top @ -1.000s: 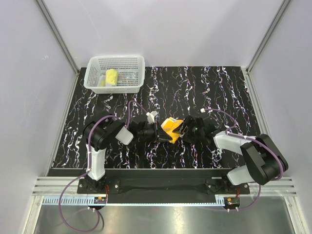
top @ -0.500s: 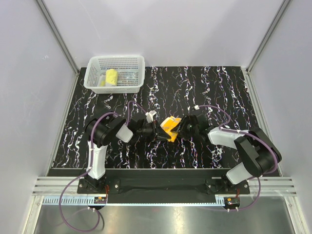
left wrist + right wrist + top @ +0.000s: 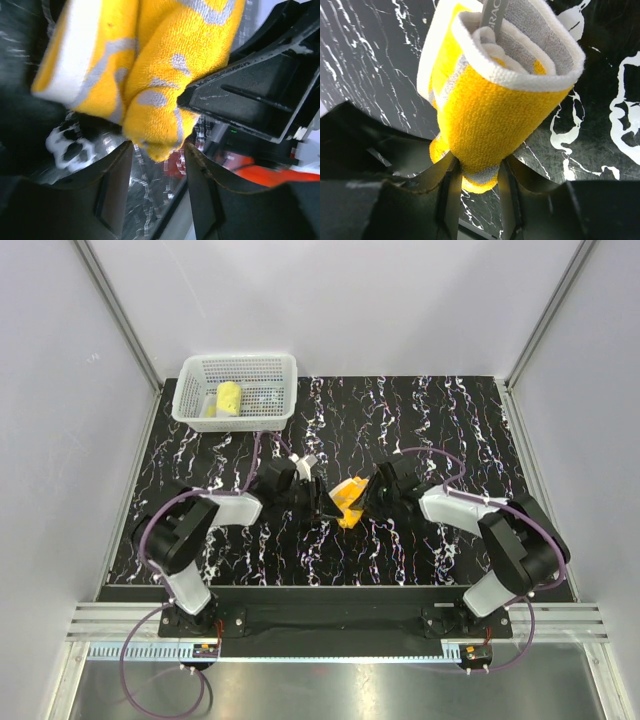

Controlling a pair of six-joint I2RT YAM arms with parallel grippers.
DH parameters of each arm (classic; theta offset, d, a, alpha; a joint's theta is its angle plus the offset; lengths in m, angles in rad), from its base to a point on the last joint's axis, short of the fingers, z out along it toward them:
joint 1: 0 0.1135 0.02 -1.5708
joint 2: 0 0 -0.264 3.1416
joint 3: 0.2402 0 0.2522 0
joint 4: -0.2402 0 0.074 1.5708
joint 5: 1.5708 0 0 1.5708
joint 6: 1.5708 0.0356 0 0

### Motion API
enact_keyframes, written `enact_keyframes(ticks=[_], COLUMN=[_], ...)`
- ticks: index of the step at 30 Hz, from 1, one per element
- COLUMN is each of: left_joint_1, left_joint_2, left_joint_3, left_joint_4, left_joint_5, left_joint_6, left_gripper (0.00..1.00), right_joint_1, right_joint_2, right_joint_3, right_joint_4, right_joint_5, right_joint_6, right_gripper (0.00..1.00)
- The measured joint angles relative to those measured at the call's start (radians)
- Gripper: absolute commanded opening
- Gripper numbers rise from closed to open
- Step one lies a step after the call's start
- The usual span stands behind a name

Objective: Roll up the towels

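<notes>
Your right fingers [image 3: 449, 195] are pinching the striped towel [image 3: 495, 115] by one end of its roll, one finger on each side with the cloth squeezed between them. From there the roll runs out away from those fingers, and its far end shows a paler border curled in on itself. Your left fingers [image 3: 112, 195] are spread, facing the right ones from the other side. The towel's free tip sits right at the mouth of the gap between them, but you cannot tell from the left wrist view whether either finger touches it. From above, both sets of fingers meet at the towel [image 3: 349, 498] over the middle of the dark marbled bench [image 3: 420, 420]; whether the cloth is lifted off the bench or resting on it is not clear. Well apart from both, out beyond your left fingers, the yellow towel [image 3: 229, 398] lies rolled inside the basket [image 3: 283, 390] at the bench's far corner.
</notes>
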Motion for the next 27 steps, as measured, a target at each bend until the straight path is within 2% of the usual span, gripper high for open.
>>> enact_keyframes(ticks=[4, 7, 11, 15, 19, 27], left_joint_1=[-0.017, -0.072, -0.225, -0.391, -0.457, -0.531], left_joint_2=[-0.111, -0.196, -0.309, -0.374, -0.357, -0.166], left_joint_3=[0.002, 0.002, 0.001, 0.001, 0.002, 0.064], left_joint_4=[-0.143, -0.231, -0.286, -0.266, -0.238, -0.248], left_joint_5=[-0.139, -0.277, -0.48, -0.652, -0.763, -0.94], left_joint_6=[0.119, 0.208, 0.328, 0.436, 0.514, 0.633], left_gripper=[0.53, 0.56, 0.57, 0.57, 0.57, 0.56], right_joint_1=[0.0, 0.0, 0.0, 0.0, 0.0, 0.0], right_joint_2=[0.027, 0.047, 0.084, 0.109, 0.125, 0.125], right_joint_3=[0.054, 0.1, 0.164, 0.203, 0.218, 0.221], right_joint_4=[-0.081, -0.146, -0.228, -0.278, -0.301, -0.328], right_joint_5=[-0.003, -0.009, -0.026, -0.041, -0.062, -0.089], right_joint_6=[0.001, 0.0, -0.004, -0.01, -0.016, -0.026], right_gripper=[0.38, 0.38, 0.38, 0.38, 0.38, 0.38])
